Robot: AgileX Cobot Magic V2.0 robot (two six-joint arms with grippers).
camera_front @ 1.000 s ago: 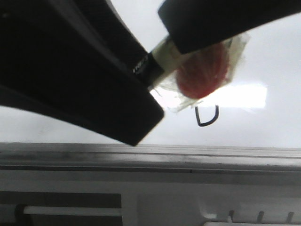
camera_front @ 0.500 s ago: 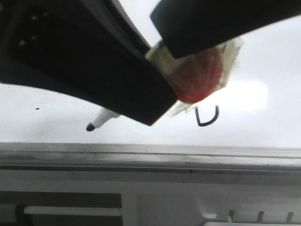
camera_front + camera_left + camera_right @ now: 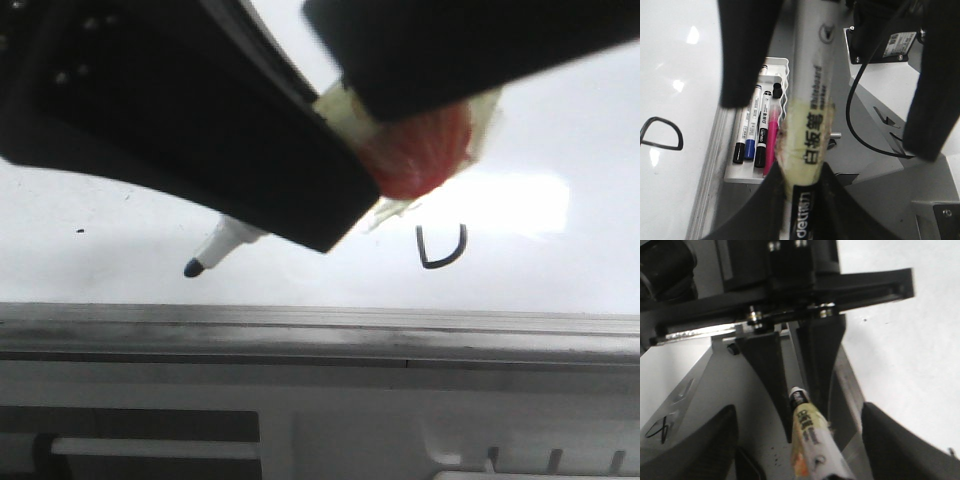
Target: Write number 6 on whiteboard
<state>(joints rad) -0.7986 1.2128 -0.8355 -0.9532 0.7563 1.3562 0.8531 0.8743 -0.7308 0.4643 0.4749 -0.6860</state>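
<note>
The whiteboard (image 3: 560,110) is glossy white with a bright glare. On it is a thin black stroke of the number 6 (image 3: 443,252), a small D-shaped loop (image 3: 661,134); no tall stem shows. My left gripper (image 3: 310,215) is shut on a white board marker (image 3: 807,100) wrapped in yellowish tape. The marker's dark tip (image 3: 192,268) is left of the stroke, and I cannot tell whether it touches the board. A red taped lump (image 3: 420,150) sits at the marker's rear. My right gripper (image 3: 802,452) is open, its fingers (image 3: 745,50) wide apart either side of the marker's rear end.
The board's grey metal rim (image 3: 300,320) and a grey ledge (image 3: 320,350) run below the stroke. A white tray (image 3: 747,174) holds several spare markers beside the board. A black cable (image 3: 860,125) lies on the grey base. A tiny black speck (image 3: 80,232) is on the board.
My left gripper has hardly moved the marker. Its tip still shows clear of the stroke. The stroke itself looks the same.
</note>
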